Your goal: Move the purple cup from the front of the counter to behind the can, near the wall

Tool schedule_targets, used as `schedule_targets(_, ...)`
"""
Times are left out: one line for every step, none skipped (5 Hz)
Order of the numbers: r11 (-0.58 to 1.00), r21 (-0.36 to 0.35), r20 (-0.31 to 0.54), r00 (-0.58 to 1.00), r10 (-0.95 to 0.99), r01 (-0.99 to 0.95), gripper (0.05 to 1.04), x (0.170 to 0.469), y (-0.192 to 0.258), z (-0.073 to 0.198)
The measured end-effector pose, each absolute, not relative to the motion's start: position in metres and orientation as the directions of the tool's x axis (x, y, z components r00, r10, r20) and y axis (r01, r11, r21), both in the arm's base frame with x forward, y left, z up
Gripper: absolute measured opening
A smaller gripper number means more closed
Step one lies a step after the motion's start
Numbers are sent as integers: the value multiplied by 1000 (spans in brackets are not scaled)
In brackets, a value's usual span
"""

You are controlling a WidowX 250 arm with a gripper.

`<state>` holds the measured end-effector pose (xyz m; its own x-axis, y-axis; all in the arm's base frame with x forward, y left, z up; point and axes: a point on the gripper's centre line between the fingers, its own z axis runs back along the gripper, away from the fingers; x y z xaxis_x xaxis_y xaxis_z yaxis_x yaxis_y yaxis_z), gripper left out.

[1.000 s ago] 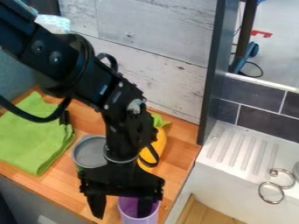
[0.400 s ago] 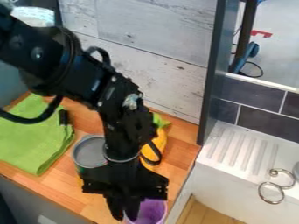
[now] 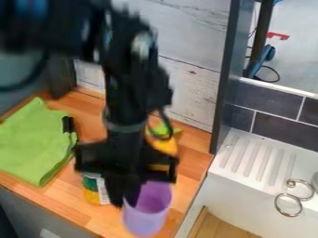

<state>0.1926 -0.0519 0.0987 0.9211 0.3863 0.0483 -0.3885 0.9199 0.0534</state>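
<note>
cup of purple plastic (image 3: 147,211), near the front right corner of the worktop (image 3: 68,204), is grasped by the black gripper (image 3: 127,200) at the left side of its rim. the fingers are closed together there, probably because one wall is thin enough to pinch, and that hold leaves most of the mouth open. the cup leans slightly, as a one-sided grip could well make it do; whether its base touches the wood cannot be told.

a tin with a green and yellow label (image 3: 96,189) stands upright just left of the cup, towards the front edge, its top hidden by the gripper. behind the gripper, nearer the right edge, is a yellow item with a green top (image 3: 166,147), partly covered, so its exact kind is unclear. the green cloth (image 3: 31,144) lies folded at the left, perhaps to keep it compact, with a small black object (image 3: 68,124) at its side. beyond the right edge is the white ridged draining board (image 3: 255,160), with metal rings (image 3: 288,204) on it
</note>
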Motion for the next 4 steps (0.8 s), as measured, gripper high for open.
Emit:
schedule_targets(938,4,66,936,345,-346,85,208,-36,145)
schedule_targets(903,-85,110,897,429,-421,85,235,11,180)
schedule_targets(865,-111,92,861,500,-490,85,249,56,181)
schedule_targets(845,-62,47,844,534,-531,85,263,81,161)
